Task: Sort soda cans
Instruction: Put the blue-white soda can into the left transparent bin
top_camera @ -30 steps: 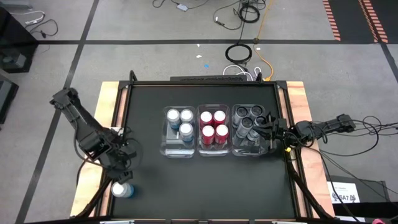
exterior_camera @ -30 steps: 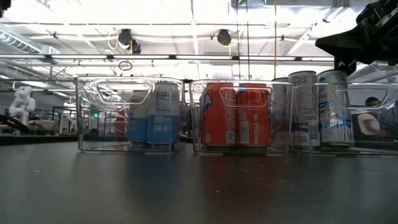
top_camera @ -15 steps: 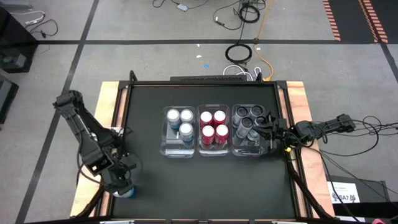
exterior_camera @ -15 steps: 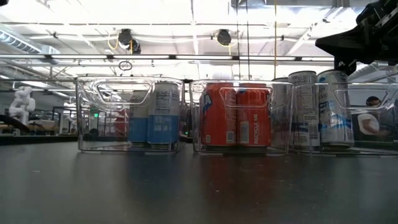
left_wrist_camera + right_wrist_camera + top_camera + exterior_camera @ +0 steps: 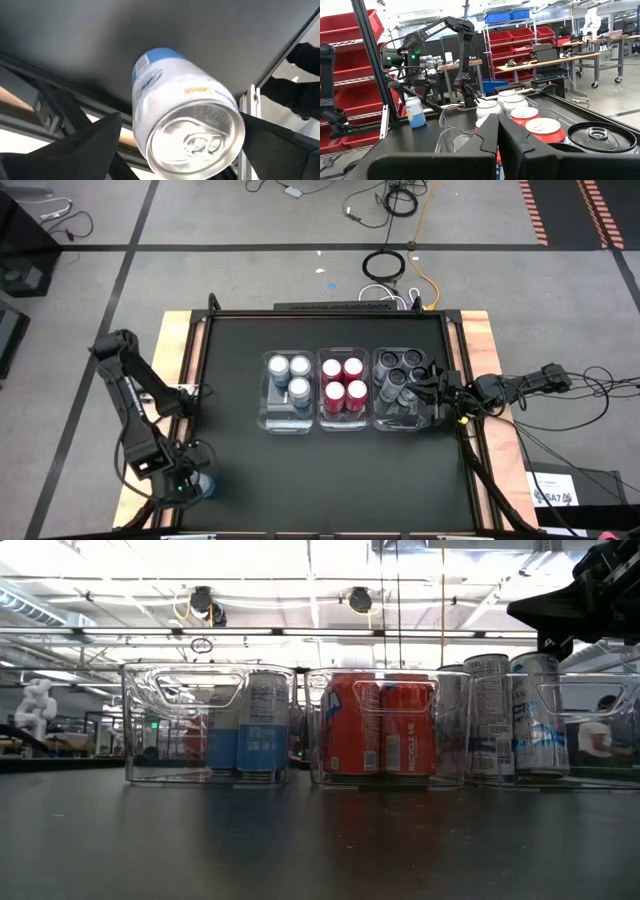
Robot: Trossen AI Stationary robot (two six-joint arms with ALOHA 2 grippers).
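Your left gripper (image 5: 175,150) straddles the light blue soda can (image 5: 182,127), fingers spread for grabbing; right gripper (image 5: 497,145) pressed together.

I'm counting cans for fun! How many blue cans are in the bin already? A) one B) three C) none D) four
B: the high view shows three blue cans in the left bin, and the fourth blue can stands at the table's near left corner by the left gripper.

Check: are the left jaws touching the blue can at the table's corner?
Apart. In the left wrist view, the blue can sits between the left gripper's spread jaws, gaps on both sides.
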